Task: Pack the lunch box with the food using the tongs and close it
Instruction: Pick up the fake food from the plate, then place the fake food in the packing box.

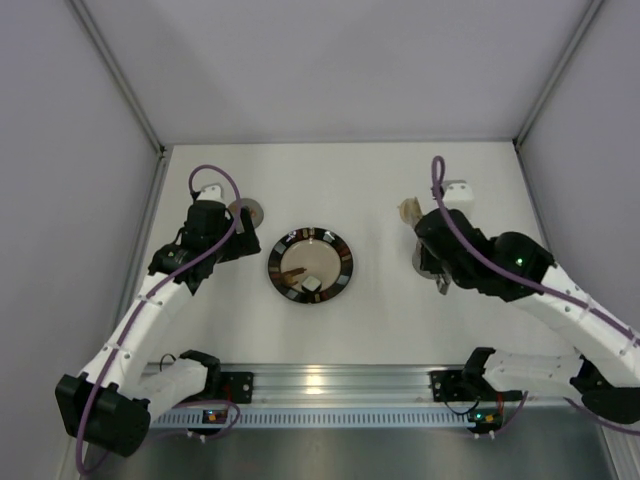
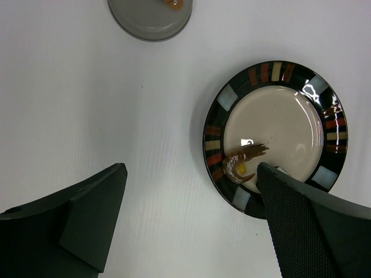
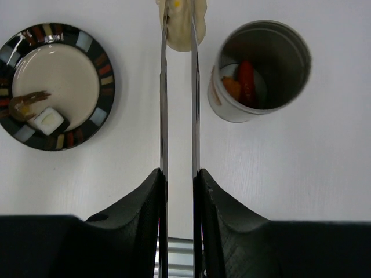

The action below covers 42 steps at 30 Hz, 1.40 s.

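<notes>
Right gripper [image 3: 178, 172]: my two fingers are clamped on the tongs [image 3: 163, 104], one finger pressing each slim arm from outside, so the arms run nearly parallel with a narrow gap between them. The tongs extend straight out from my fingertips. Their far tips pinch a cream-white piece [image 3: 181, 35] of food, which is partly cut off by the edge of the wrist view.

The lunch box [image 3: 226, 107] stands upright and open on the table [image 1: 380, 180], just right of the tong tips and the held piece, not touching them. An orange piece [image 3: 232, 88] and a red piece [image 3: 246, 78] lie inside it. The plate [image 3: 104, 81] sits well to the left of the tongs. It carries a brown piece [image 3: 29, 101] and a white-and-black piece [image 3: 49, 120].

Right arm pose: it is bent at the elbow, with the forearm angled inward and the wrist pointing toward the far side of the table.

Left gripper [image 2: 191, 171]: my fingers are spread wide with nothing between them, above bare table. The lid [image 2: 145, 20] lies flat beyond the fingers, and the plate is off to their right.

Left arm pose: it is stretched forward from its base, with the wrist just beside the lid
</notes>
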{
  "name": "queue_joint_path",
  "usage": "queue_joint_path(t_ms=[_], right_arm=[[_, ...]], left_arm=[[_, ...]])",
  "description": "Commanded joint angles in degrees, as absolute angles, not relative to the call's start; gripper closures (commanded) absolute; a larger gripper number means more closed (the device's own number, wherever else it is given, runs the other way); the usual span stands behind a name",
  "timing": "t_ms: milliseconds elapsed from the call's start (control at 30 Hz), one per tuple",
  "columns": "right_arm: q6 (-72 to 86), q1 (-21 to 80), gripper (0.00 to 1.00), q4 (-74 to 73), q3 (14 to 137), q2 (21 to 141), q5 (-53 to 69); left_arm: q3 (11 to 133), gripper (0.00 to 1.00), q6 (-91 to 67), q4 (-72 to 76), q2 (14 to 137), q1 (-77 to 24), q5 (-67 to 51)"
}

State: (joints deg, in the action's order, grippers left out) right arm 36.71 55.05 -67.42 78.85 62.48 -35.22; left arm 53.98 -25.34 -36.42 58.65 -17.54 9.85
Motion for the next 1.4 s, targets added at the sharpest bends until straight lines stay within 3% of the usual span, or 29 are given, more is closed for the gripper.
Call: queue_joint_path(t_ms=[0,467,900,1200,1367], right_arm=[[40.7,51.4,0.78,-75.7,78.8,56.4,-40.9],[46.1,49.0,0.76,-81.5,73.5,50.4,-39.9],[45.6,49.0,0.50,-81.1,72.7,51.1,-39.7],[41.9,49.0,0.48,-78.8,74.9,52.6,-38.6],[34.7,49.1,0.49,-69.9,80.9,59.3,-32.1]], left_arm=[[53.9,0.01,-24.5,-33.8,58.4,-17.2,9.3],[53.8,0.01,-24.6,-33.6,58.6,-17.2,8.1],[53.8,0.01,-24.5,-33.6,58.6,-17.2,8.1],[53.8,0.01,-24.6,-33.7,58.7,-17.2,8.2],[53.8,0.01,-24.7,-33.6,58.8,-17.2,8.3]])
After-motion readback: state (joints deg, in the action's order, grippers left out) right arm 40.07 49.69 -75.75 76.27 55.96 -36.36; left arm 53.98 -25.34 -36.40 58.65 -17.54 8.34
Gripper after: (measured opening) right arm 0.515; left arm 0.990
